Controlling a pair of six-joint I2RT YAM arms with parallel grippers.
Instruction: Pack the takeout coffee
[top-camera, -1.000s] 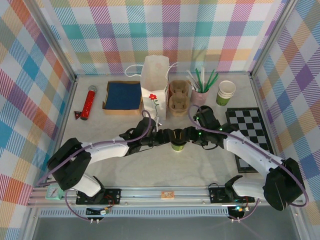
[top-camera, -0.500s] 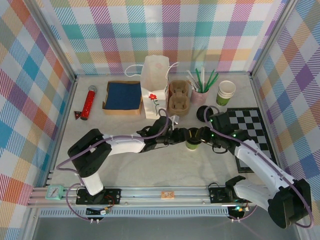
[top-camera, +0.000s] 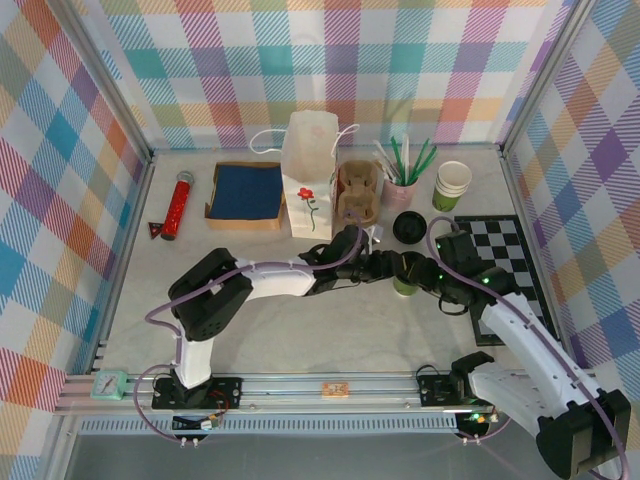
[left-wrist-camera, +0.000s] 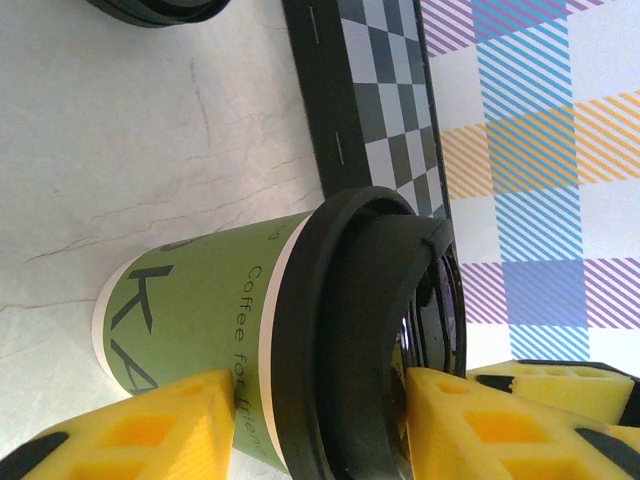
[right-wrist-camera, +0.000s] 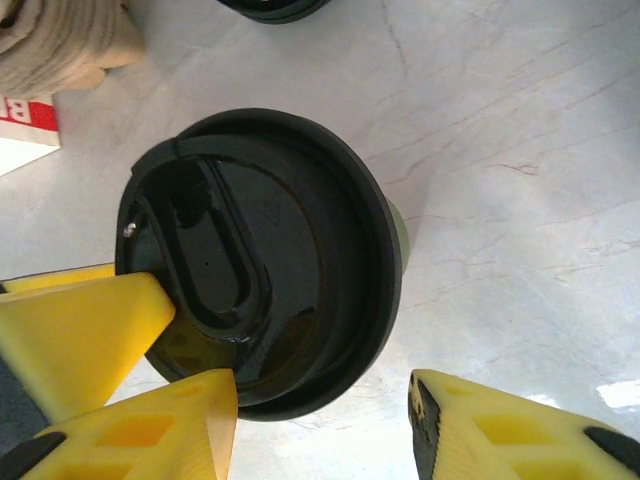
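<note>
My left gripper stood half open at the takeout coffee, and so did my right gripper. Within a second the cup had travelled rightward (off table centre), ending near the loose lid. The white bag lay farther back, so packing remained undone.

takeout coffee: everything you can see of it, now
The takeout coffee is a small green paper cup with black lettering and white rims, capped by a glossy black plastic lid with a raised sip tab. It stands upright on the pale marbled table, left of the checkerboard. The left hand sets yellow fingers against wall and lid; the right hand brackets the lid's edge.
</note>
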